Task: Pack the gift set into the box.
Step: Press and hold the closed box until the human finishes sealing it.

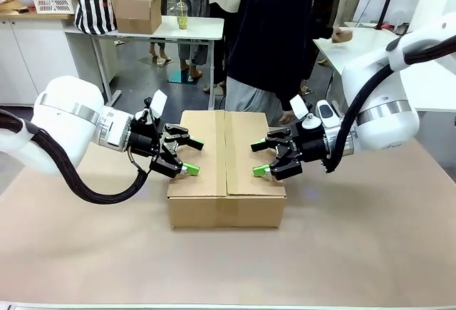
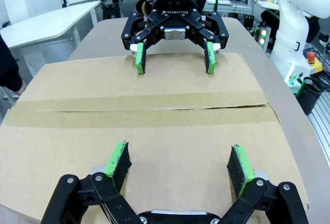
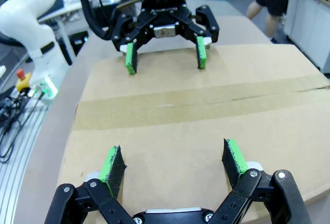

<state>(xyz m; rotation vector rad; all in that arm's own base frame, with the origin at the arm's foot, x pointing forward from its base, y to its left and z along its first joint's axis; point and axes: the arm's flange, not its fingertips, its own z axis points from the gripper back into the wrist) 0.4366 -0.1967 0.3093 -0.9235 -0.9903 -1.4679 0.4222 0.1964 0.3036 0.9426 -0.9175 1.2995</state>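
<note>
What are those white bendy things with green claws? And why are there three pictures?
Those are two robot arms. Each ends in a gripper with two jaws, tipped with green pads. The big picture is taken from a camera between the arms, looking across the table. The left gripper and the right gripper face each other over a brown cardboard box. Its flaps are shut and a strip of tape runs along the seam. The other two pictures come from little cameras on each wrist, so each one looks past its own jaws at the other gripper. Both sets of jaws are open and hold nothing. A person in dark clothes stands behind the table.
</note>
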